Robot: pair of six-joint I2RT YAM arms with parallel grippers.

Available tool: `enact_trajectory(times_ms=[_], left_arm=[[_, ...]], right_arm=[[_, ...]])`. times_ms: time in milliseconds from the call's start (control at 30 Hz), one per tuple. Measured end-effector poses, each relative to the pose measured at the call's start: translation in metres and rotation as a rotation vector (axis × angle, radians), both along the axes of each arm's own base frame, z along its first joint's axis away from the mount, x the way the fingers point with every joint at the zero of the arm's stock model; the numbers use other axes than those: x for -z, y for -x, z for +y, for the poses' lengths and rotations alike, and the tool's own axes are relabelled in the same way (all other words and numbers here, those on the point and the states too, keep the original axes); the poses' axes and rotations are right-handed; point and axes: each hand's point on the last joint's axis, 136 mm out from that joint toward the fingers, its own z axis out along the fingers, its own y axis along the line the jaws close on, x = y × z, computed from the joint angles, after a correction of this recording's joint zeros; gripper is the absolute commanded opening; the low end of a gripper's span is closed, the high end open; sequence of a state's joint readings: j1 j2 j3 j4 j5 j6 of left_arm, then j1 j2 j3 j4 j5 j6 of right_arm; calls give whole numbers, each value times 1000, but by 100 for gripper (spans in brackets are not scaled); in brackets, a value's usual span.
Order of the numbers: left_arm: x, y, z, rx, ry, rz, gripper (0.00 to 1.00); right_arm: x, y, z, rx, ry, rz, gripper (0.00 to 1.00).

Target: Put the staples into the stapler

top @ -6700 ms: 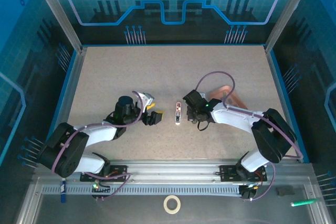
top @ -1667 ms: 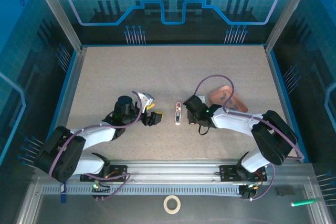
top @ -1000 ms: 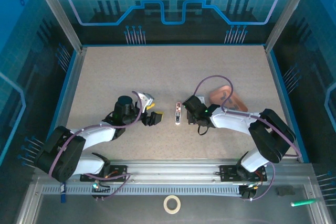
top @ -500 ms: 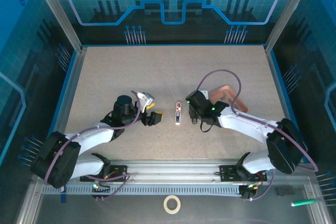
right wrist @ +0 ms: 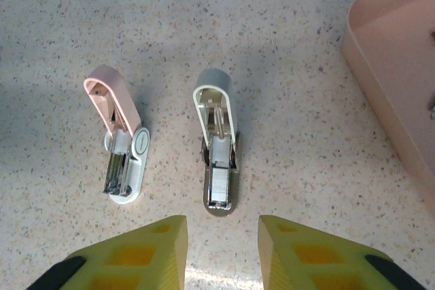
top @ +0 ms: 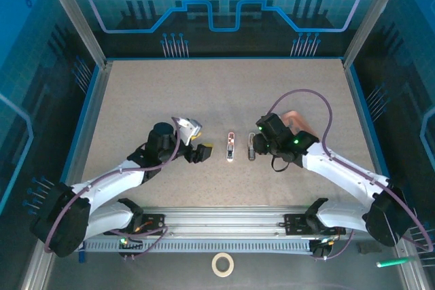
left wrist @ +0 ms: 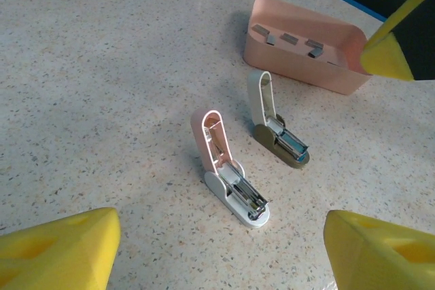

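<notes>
Speckled beige desk under blue printed walls, with the white mini stapler lying hinged open at mid-desk.
The right jaws are parted a little and empty, just short of a grey stapler that sits beside the white one. The left jaws are spread wide, also empty, and face both staplers. The staples lie in a salmon tray behind them. These strips are probably light, thin and slippery, and may snap apart, so pinch one gently across its long sides. The stapler looks light enough to skid, so brace its base.
</notes>
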State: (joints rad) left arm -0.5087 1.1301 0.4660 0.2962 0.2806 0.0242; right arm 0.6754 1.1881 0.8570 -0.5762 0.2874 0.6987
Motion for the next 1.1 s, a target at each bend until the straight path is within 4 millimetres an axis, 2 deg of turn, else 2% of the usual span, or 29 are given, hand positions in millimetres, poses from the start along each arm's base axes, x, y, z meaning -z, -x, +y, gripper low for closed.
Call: enact_trajectory(times_ms=[200, 333, 733, 1100], left_arm=[[2, -2, 0, -38, -19, 30, 80], [5, -2, 1, -64, -27, 54, 79], [26, -13, 1, -122, -31, 117, 80], [25, -28, -6, -136, 7, 77, 81]], right_arm=[[6, 5, -4, 22, -45, 69, 38], [10, 0, -4, 63, -114, 106, 39], [54, -6, 2, 134, -249, 228, 45], [82, -14, 3, 173, -291, 256, 47]])
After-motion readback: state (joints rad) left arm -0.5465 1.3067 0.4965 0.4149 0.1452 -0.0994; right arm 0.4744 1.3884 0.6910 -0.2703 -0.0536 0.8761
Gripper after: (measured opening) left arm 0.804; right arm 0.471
